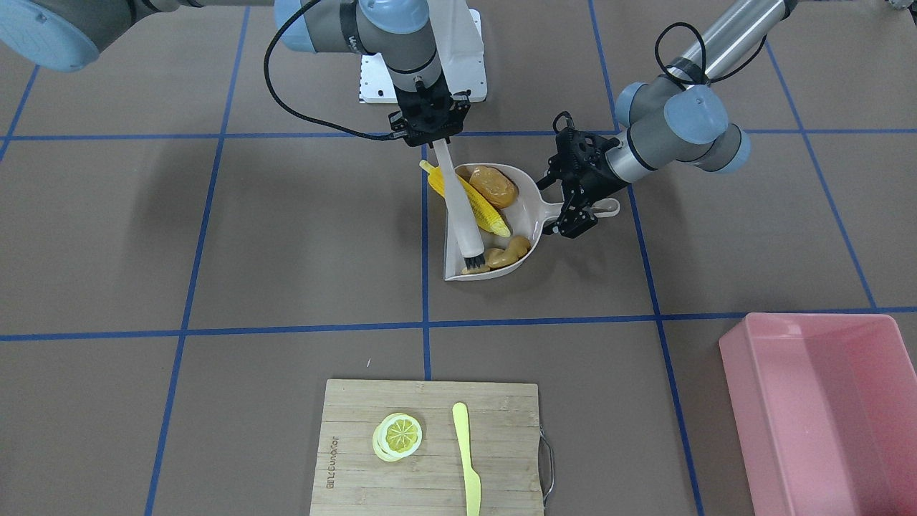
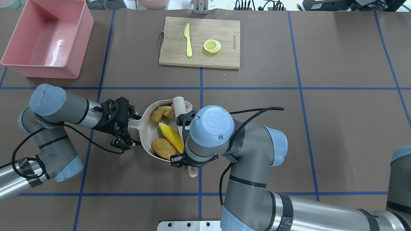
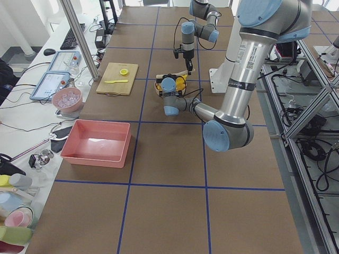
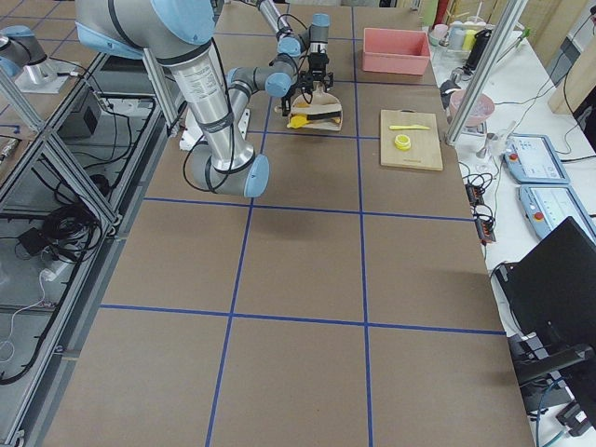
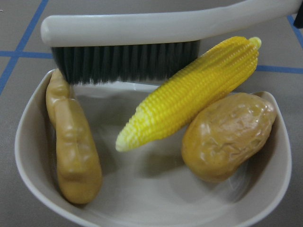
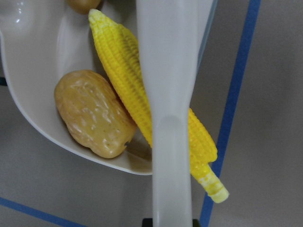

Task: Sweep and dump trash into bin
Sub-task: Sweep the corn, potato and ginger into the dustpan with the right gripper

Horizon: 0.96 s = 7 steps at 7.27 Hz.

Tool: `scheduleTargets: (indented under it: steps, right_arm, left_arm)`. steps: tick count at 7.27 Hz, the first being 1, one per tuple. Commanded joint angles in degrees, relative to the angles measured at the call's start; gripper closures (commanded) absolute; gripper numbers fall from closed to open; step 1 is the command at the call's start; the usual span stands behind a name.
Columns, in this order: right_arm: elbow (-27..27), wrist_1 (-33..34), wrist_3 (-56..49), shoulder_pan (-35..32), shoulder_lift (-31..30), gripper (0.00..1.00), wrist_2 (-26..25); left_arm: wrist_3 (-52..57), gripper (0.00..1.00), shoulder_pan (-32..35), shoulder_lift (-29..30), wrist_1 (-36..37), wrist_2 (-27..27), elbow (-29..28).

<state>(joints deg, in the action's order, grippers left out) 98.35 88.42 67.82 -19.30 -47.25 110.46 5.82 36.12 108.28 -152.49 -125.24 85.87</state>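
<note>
The beige dustpan (image 1: 526, 215) lies on the table and holds all the trash: the yellow corn cob (image 1: 480, 208), the orange-brown potato (image 1: 494, 185) and the tan ginger root (image 1: 510, 252). One end of the corn sticks out over the pan's open edge (image 6: 210, 182). My left gripper (image 1: 566, 206) is open at the dustpan's handle. My right gripper (image 1: 432, 140) is shut on the white brush (image 1: 458, 208), whose black bristles hover at the pan's mouth beside the ginger (image 5: 73, 151). The pink bin (image 2: 38, 71) stands empty at the far left of the overhead view, apart from the pan.
A wooden cutting board (image 2: 224, 32) at the table's far edge carries a lemon slice (image 2: 212, 46) and a pale yellow knife (image 2: 188, 40). A white mount plate (image 1: 469, 72) sits behind the right arm. Blue tape lines cross the brown table.
</note>
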Motion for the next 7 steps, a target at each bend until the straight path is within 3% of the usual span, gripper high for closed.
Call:
scheduleTargets:
  steps: [1,3,5,7]
  right_arm:
    - [-0.79,0.09,0.04,-0.04,1.46,1.00,0.55]
    - [2.44,1.14,-1.01,-5.02,-2.21,1.00,9.13]
    - [5.52,9.61,-7.30,-6.01,-2.85,1.00,9.17]
    - [7.89,11.33,-7.35,-4.71,-5.64,1.00,8.64]
  left_arm:
    - [0.07,0.03,0.00,0.00,0.00,0.00,0.00]
    - [0.07,0.03,0.00,0.00,0.00,0.00,0.00]
    - [0.07,0.03,0.00,0.00,0.00,0.00,0.00]
    - [0.07,0.03,0.00,0.00,0.00,0.00,0.00]
